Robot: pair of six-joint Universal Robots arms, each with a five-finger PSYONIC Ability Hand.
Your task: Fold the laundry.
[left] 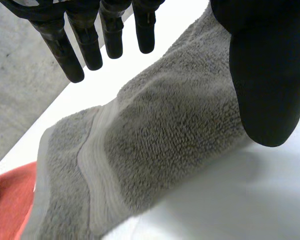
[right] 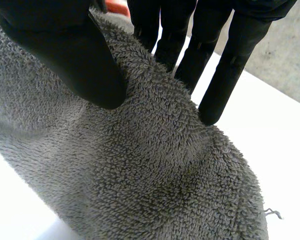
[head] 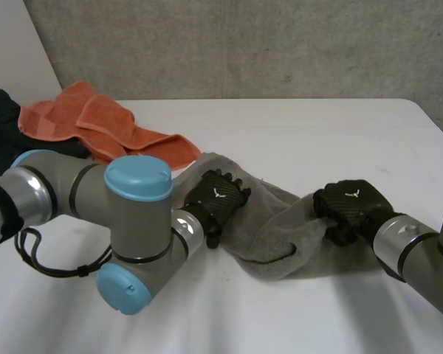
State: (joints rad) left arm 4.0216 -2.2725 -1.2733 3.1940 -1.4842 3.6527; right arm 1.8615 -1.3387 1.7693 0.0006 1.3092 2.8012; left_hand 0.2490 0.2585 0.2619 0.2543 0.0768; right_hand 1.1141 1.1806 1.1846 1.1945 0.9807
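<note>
1. We see a grey towel [head: 280,228] lying bunched on the white table [head: 303,133], in the middle of the near half, between the two hands.
2. Its long axis runs across the table from the robot's left to its right. One end points up toward the orange towel [head: 96,125] and nearly reaches it, and the other end points at the right hand [head: 351,203].
3. The middle of the towel sags toward the near edge of the table in loose folds.
4. The left hand [head: 218,195] rests over the left end of the towel. In the left wrist view its fingers [left: 110,35] are straight and spread well away from the thumb [left: 265,75], so we read this hand [left: 265,75] as open, with nothing pinched.
5. Under that palm the towel [left: 165,140] lies flat on the table [left: 215,200]. A flat woven band [left: 97,165] crosses it near its end, and the orange towel [left: 5,200] lies just past that end.
6. The right hand is at the right end of the towel. In the right wrist view a ridge of the towel [right: 140,175] rises between the thumb [right: 60,55] and the fingers [right: 217,75], so we read the right hand [right: 60,55] as pinching the towel.
7. The table [right: 270,130] lies bare beyond those fingertips.
8. A dark cloth [head: 0,136] lies at the far left, touching the orange towel, well apart from the grey one.
9. The left arm [head: 96,206] reaches in low across the near left of the table, and the right arm [head: 413,251] comes in from the near right.
</note>
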